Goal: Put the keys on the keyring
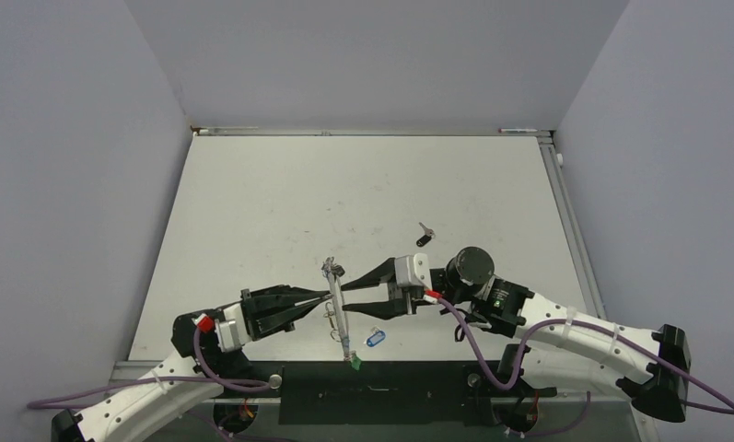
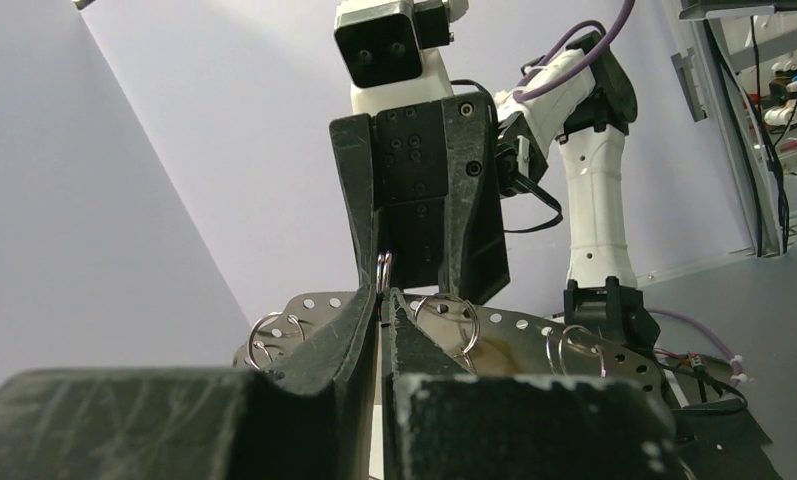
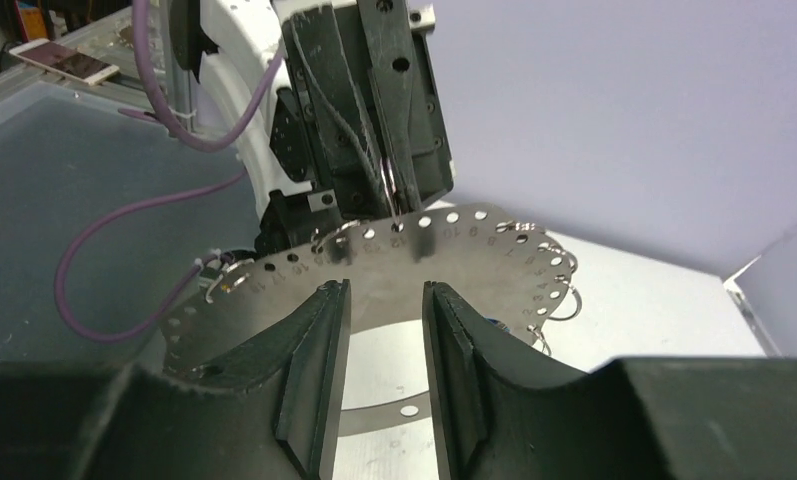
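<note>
Over white table (image 1: 280, 203), left pincer (image 2: 382, 295) clamps keyring (image 3: 274, 290); right pincer (image 3: 384, 287) gapes partway.

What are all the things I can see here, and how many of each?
keyring: one, grey metal, a flat ring with numbered holes, held up between the two grippers
small split rings: several, silver, through the keyring's holes
black key: one, black head, lying alone on the table beyond the right arm
blue tag: one, blue, near the table's front edge, beside the keyring
green tag: one, green, at the keyring's near end; cannot tell if attached
table: one, white, under everything
cables: two, purple, one along each arm
left gripper: one, black, shut on the keyring's rim
right gripper: one, black, open, facing the keyring
</note>
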You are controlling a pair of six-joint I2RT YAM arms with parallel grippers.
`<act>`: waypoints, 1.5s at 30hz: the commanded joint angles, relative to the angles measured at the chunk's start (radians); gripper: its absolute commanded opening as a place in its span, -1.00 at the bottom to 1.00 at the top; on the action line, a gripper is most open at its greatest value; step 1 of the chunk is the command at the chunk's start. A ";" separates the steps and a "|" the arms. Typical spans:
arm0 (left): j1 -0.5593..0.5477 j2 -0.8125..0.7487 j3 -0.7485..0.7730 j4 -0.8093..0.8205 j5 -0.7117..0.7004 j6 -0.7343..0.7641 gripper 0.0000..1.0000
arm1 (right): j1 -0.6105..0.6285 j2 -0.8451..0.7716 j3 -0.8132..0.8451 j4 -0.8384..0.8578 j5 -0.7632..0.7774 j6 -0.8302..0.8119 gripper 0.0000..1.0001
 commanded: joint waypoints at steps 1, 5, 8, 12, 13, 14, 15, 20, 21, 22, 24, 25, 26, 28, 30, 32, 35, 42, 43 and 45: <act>0.006 0.004 0.007 0.119 0.013 -0.052 -1.00 | -0.006 -0.003 0.065 0.128 -0.077 0.020 -0.34; 0.006 0.018 0.008 0.142 0.021 -0.064 -1.00 | -0.006 0.016 0.088 0.136 -0.099 0.035 -0.34; 0.007 0.023 0.009 0.147 0.022 -0.069 -1.00 | -0.006 0.033 0.100 0.143 -0.113 0.045 -0.35; 0.008 0.029 0.009 0.147 0.021 -0.070 -1.00 | -0.005 0.056 0.114 0.157 -0.126 0.060 -0.36; 0.008 0.030 0.010 0.147 0.021 -0.071 -1.00 | -0.005 0.063 0.118 0.157 -0.131 0.062 -0.37; 0.010 0.032 0.009 0.148 0.022 -0.072 -1.00 | -0.005 0.070 0.123 0.158 -0.135 0.064 -0.38; 0.009 0.034 0.009 0.150 0.020 -0.073 -1.00 | -0.005 0.075 0.127 0.156 -0.138 0.065 -0.40; 0.013 0.046 0.011 0.154 0.026 -0.077 -1.00 | -0.002 0.090 0.137 0.161 -0.149 0.070 -0.43; 0.015 0.047 0.011 0.153 0.026 -0.078 -1.00 | -0.001 0.091 0.138 0.163 -0.150 0.071 -0.44; 0.016 0.048 0.010 0.153 0.026 -0.078 -1.00 | 0.001 0.092 0.138 0.161 -0.150 0.071 -0.45; 0.018 0.049 0.011 0.149 0.026 -0.078 -1.00 | 0.001 0.094 0.139 0.161 -0.150 0.070 -0.47; 0.017 0.051 0.010 0.149 0.026 -0.078 -1.00 | 0.003 0.096 0.140 0.160 -0.150 0.069 -0.48; 0.018 0.053 0.010 0.148 0.026 -0.078 -1.00 | 0.002 0.099 0.142 0.154 -0.148 0.066 -0.49; 0.018 0.057 0.012 0.147 0.025 -0.078 -1.00 | 0.004 0.105 0.147 0.143 -0.141 0.062 -0.51; 0.018 0.059 0.013 0.142 0.026 -0.078 -1.00 | 0.006 0.112 0.152 0.135 -0.130 0.055 -0.52; 0.019 0.058 0.015 0.130 0.027 -0.073 -1.00 | 0.006 0.112 0.152 0.132 -0.114 0.050 -0.52; 0.018 0.052 0.016 0.107 0.023 -0.064 -1.00 | 0.007 0.107 0.152 0.131 -0.100 0.046 -0.52; 0.027 0.030 0.011 0.080 0.001 -0.052 -1.00 | 0.006 0.083 0.153 0.101 -0.080 0.030 -0.50; 0.026 0.028 0.009 0.080 -0.001 -0.054 -1.00 | 0.007 0.081 0.153 0.099 -0.078 0.031 -0.50; 0.026 0.028 0.009 0.080 -0.003 -0.055 -1.00 | 0.006 0.081 0.153 0.098 -0.078 0.034 -0.50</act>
